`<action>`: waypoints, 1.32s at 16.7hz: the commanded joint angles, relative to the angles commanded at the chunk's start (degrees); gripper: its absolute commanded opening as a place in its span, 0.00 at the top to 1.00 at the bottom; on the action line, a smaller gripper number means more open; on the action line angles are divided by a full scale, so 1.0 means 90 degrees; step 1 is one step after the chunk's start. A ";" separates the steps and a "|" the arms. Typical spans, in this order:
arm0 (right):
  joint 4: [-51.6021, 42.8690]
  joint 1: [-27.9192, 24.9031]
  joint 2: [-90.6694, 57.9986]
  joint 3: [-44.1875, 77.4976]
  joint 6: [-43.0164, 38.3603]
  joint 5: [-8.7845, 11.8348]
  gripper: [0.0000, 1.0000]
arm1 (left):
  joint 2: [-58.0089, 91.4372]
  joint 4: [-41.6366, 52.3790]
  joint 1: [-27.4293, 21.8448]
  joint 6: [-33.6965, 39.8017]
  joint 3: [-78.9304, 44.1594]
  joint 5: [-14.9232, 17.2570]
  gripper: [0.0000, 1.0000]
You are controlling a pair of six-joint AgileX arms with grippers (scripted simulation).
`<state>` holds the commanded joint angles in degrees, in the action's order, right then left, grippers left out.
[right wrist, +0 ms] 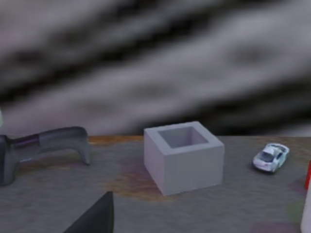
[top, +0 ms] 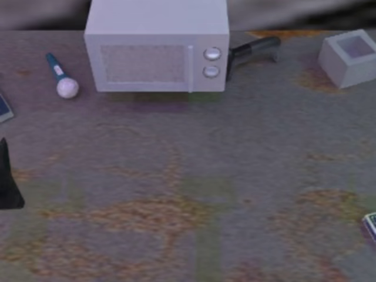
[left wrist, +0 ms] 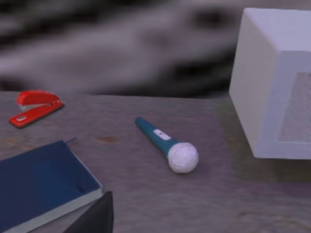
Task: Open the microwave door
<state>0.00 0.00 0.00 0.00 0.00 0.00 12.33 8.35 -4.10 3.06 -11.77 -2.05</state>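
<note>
Overhead, first: microwave, a white boxy appliance, stands at the far edge of the table, left of centre. The microwave door, flat, with a speckled grey mesh window, sits flush and closed; two round silver knobs lie to its right. A teal-handled microphone with a white ball head lies left of the microwave; a dark handheld device lies just to its right; a grey open-topped cube sits at far right. The left gripper, a dark wedge at the table's left edge, is well apart from the microwave; whether its fingers are apart or together cannot be told. The right arm is out of sight.

Left wrist view: a red stapler, a blue notebook, the microphone and the microwave's white corner.

Right wrist view: the cube, the dark device, and a small white toy car. A dark finger tip shows; the right gripper's state cannot be told.
</note>
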 joint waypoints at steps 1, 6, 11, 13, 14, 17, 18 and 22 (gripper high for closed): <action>0.0000 0.0000 0.0000 0.0000 0.0000 0.0000 0.00 | 0.0457 0.0269 -0.0136 0.0115 -0.0439 -0.0070 0.00; 0.0000 0.0000 0.0000 0.0000 0.0000 0.0000 0.00 | 0.3448 0.1804 -0.0973 0.0884 -0.3484 -0.0481 0.00; 0.0000 0.0000 0.0000 0.0000 0.0000 0.0000 0.00 | 0.6856 0.3382 -0.1900 0.1791 -0.7278 -0.0911 0.00; 0.0000 0.0000 0.0000 0.0000 0.0000 0.0000 0.00 | 0.8156 0.4001 -0.2258 0.2136 -0.8748 -0.1077 0.00; 0.0000 0.0000 0.0000 0.0000 0.0000 0.0000 0.00 | 0.8776 0.4304 -0.2429 0.2298 -0.9427 -0.1158 0.00; 0.0000 0.0000 0.0000 0.0000 0.0000 0.0000 0.00 | 1.0483 0.5178 -0.2896 0.2726 -1.1156 -0.1382 0.00; 0.0000 0.0000 0.0000 0.0000 0.0000 0.0000 0.00 | 1.0987 0.5448 -0.3034 0.2847 -1.1627 -0.1449 0.00; 0.0000 0.0000 0.0000 0.0000 0.0000 0.0000 0.00 | 1.2504 0.6318 -0.3455 0.3206 -1.2990 -0.1654 0.00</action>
<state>0.00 0.00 0.00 0.00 0.00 0.00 124.87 65.21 -35.20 31.91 -128.68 -16.94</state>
